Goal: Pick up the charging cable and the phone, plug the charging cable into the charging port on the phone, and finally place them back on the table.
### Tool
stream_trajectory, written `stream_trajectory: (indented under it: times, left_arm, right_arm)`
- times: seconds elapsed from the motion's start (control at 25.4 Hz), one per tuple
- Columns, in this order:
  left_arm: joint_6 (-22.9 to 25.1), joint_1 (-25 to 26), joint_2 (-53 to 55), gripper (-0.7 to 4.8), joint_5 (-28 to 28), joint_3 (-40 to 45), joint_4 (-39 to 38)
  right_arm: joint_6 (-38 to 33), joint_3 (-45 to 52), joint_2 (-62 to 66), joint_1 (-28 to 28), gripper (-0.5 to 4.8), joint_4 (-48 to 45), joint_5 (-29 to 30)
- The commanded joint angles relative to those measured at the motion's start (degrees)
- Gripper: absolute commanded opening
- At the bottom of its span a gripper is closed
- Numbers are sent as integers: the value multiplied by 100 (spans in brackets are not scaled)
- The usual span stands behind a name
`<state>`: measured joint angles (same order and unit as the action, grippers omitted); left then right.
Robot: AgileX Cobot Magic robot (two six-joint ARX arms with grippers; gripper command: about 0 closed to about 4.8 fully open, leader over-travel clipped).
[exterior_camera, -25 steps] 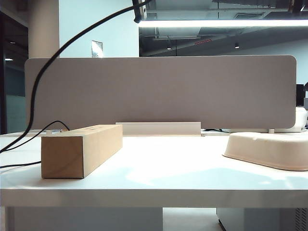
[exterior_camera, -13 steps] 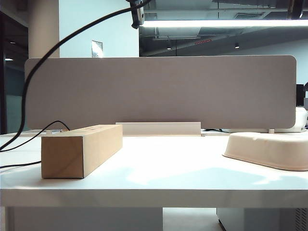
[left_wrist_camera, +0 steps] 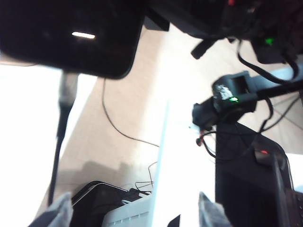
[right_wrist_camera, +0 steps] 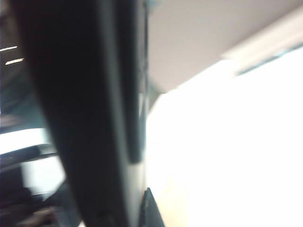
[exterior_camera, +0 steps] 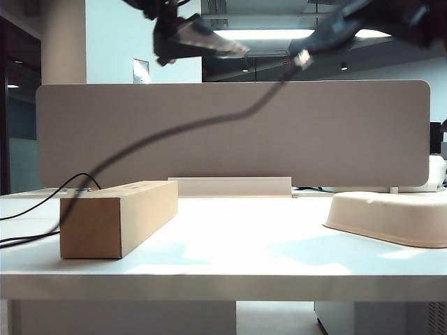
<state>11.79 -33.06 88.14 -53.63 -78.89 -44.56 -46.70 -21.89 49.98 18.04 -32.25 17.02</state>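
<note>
- High above the table (exterior_camera: 230, 262), near the top of the exterior view, both arms meet in mid-air.
- The left gripper (exterior_camera: 230, 47) comes in from the left, its pale fingers (exterior_camera: 209, 40) pointing toward the right arm. In its own wrist view the two fingertips (left_wrist_camera: 59, 213) stand wide apart with nothing between them — open, holding nothing.
- The phone (left_wrist_camera: 71, 35) hangs just ahead of those open fingers, a glossy black slab with a rounded corner, a ceiling light mirrored in it.
- The charging cable (left_wrist_camera: 59, 142) sits with its pale plug against the phone's short edge, where the charging port must be; the slot itself is too small and blurred to make out. From there the black cord runs down toward the table.
- The right gripper (exterior_camera: 349, 21) reaches in from the upper right. Its wrist view is almost filled by the phone's dark edge, close against the lens and blurred — it is closed on the phone.
- In the exterior view the cord drops from the plug end beside the right gripper in a long sagging curve, passes in front of the grey divider panel (exterior_camera: 335, 132) and crosses in front of the wooden block's left end.
- Well below the right gripper, a cream tray (exterior_camera: 391, 216) rests on the table's right side.
</note>
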Motion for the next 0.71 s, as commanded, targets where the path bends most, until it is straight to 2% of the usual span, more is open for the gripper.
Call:
stream_trajectory:
  times: [0.04, 0.12, 0.24, 0.35, 0.71]
  left_arm:
    - [17, 466, -59, 342, 243, -42, -74]
    - [4, 857, -122, 341, 442, -42, -81]
    - [-44, 1189, -201, 333, 457, -42, -31]
    - [-44, 1211, -229, 332, 490, -42, 7]
    - [-42, 1134, -229, 332, 483, -39, 13]
  right_arm:
    - [179, -46, 35, -31, -7, 319, -605]
    - [177, -46, 205, -87, -7, 544, -861]
    - [168, -46, 627, -184, -7, 542, -1021]
    - [-39, -46, 1204, -214, -7, 514, -1351]
    - [-798, -48, 3040, -256, -7, -662, -1403]
